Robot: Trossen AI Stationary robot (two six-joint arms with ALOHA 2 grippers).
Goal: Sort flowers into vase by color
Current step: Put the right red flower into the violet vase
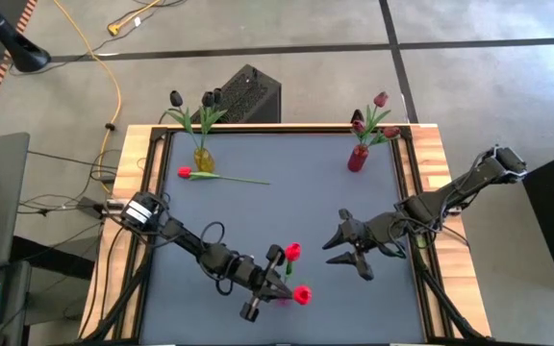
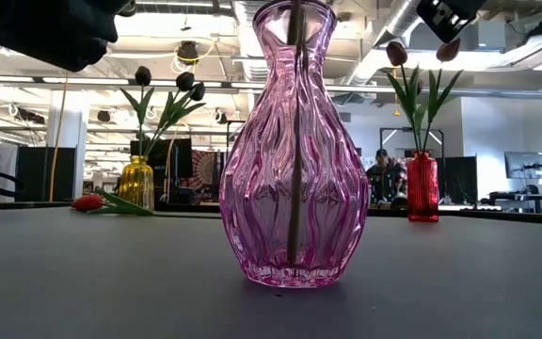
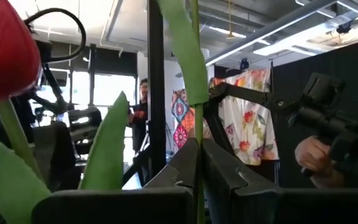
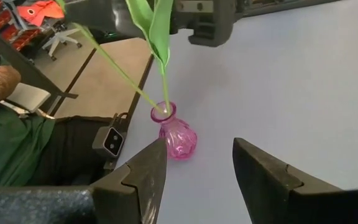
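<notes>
A pink glass vase [image 2: 290, 141] stands near the table's near edge and is seen from above in the right wrist view [image 4: 176, 134]. Two green stems stick into its mouth. One tulip leans free, resting on the rim. My left gripper [image 1: 279, 284] is shut on the other stem, just above the vase. Two bright red heads [image 1: 292, 252] [image 1: 302, 294] show beside that gripper. My right gripper [image 1: 344, 258] hovers open to the vase's right, touching nothing. A yellow vase [image 1: 203, 159] holds near-black tulips and a red vase [image 1: 358, 157] holds crimson ones. One red tulip [image 1: 186, 173] lies flat on the mat. My left gripper pinches the tulip's thin green stem [image 3: 198, 146] between its two fingers, below a long leaf [image 3: 182, 50]. The fingers come in level from the table's left and lie across the stem. The stem stands upright and its lower end reaches down into the pink vase's mouth [image 4: 165, 111].
The yellow and red vases stand at the mat's far edge, to left and right. The lying tulip's stem [image 1: 239, 179] stretches across the far left part of the mat. A black box [image 1: 248, 94] sits beyond the table. A person's hand [image 3: 312, 155] shows off to the side.
</notes>
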